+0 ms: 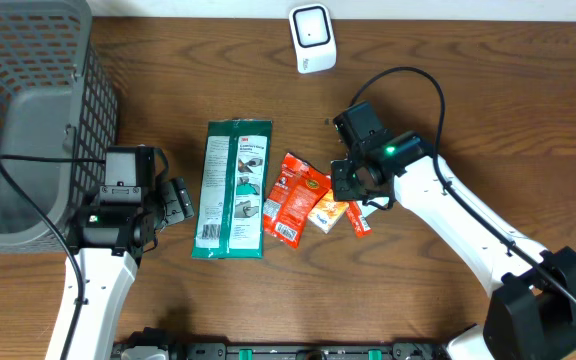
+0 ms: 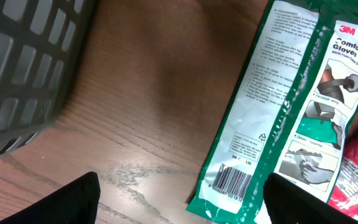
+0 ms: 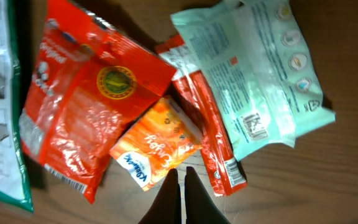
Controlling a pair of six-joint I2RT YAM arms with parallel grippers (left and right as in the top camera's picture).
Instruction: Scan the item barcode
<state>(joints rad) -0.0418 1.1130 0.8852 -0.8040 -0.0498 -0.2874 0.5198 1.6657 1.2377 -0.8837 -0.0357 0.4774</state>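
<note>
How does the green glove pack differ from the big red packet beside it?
The green glove pack is longer and wider than the big red packet. The glove pack lies straight up the overhead view; the red packet lies tilted. Both lie flat on the table.

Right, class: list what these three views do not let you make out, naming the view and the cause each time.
- Overhead: the pale green packet is mostly hidden beneath the right gripper and its arm.
- Left wrist: the glove pack is cut off by the top and right edges, and the digits of its barcode are too blurred to read.
- Overhead: the basket is cut off by the left and top edges.
</note>
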